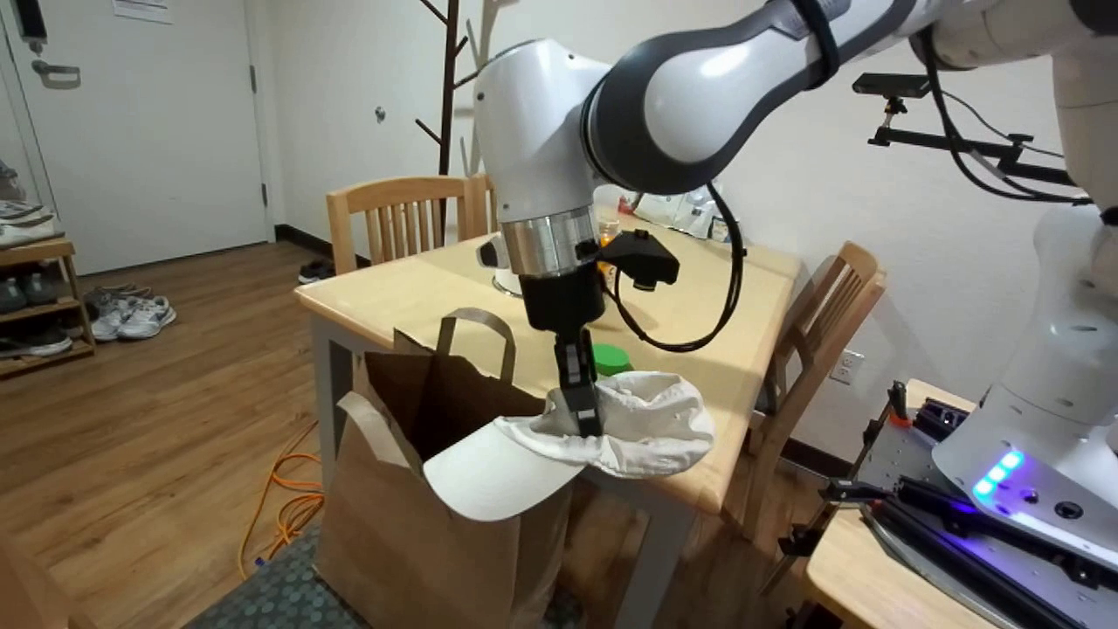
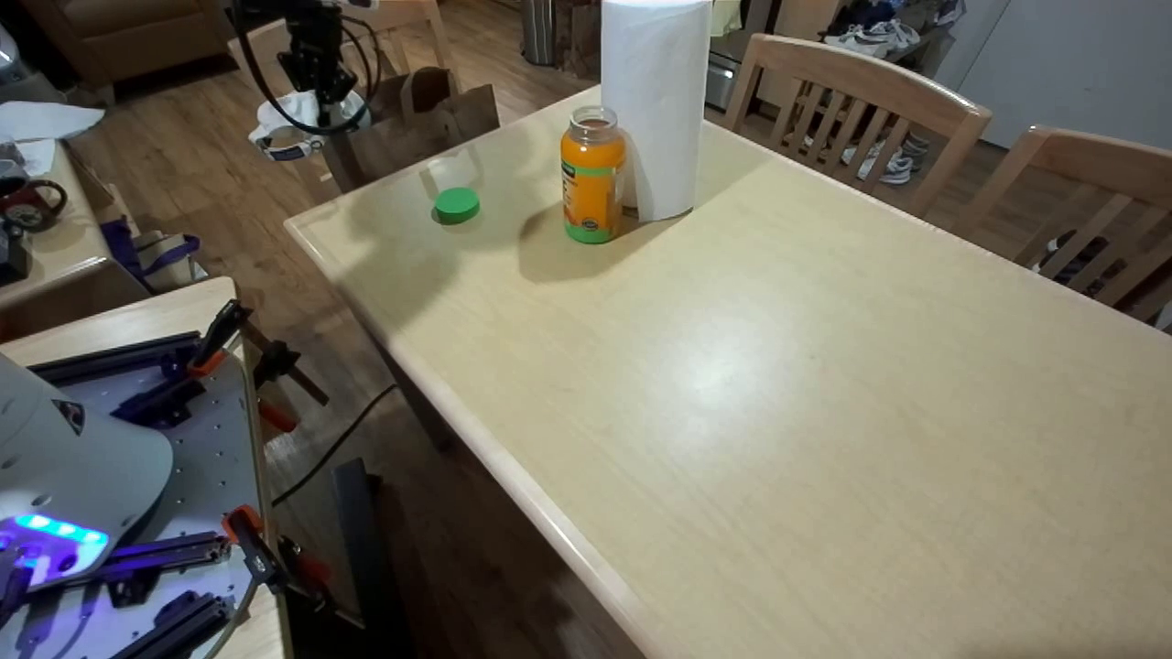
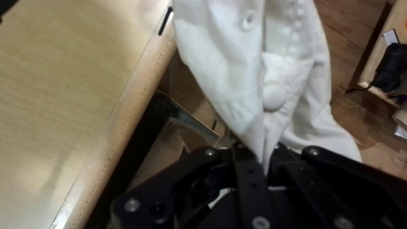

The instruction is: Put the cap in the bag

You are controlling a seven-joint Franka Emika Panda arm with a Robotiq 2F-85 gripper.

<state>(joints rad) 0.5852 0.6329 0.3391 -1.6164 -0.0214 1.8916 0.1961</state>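
Observation:
A white cap (image 1: 657, 425) hangs from my gripper (image 1: 588, 421), which is shut on the fabric of its crown. In the wrist view the gripper (image 3: 264, 159) pinches a fold of the cap (image 3: 229, 73). A brown paper bag (image 1: 437, 542) stands open with its handles up on a patterned seat beside the table. The cap's brim overlaps the bag's upper side in that exterior view; I cannot tell whether they touch. The bag (image 2: 469, 112), cap (image 2: 272, 119) and gripper (image 2: 326, 108) also show in an exterior view. Part of the bag (image 3: 165, 146) shows in the wrist view.
The table (image 2: 778, 412) edge lies close to the cap and bag. On it are a green lid (image 2: 456, 206), an orange jar (image 2: 592, 188) and a paper towel roll (image 2: 655, 110). Wooden chairs (image 1: 825, 323) stand around it. An orange cord (image 1: 297, 515) lies on the floor.

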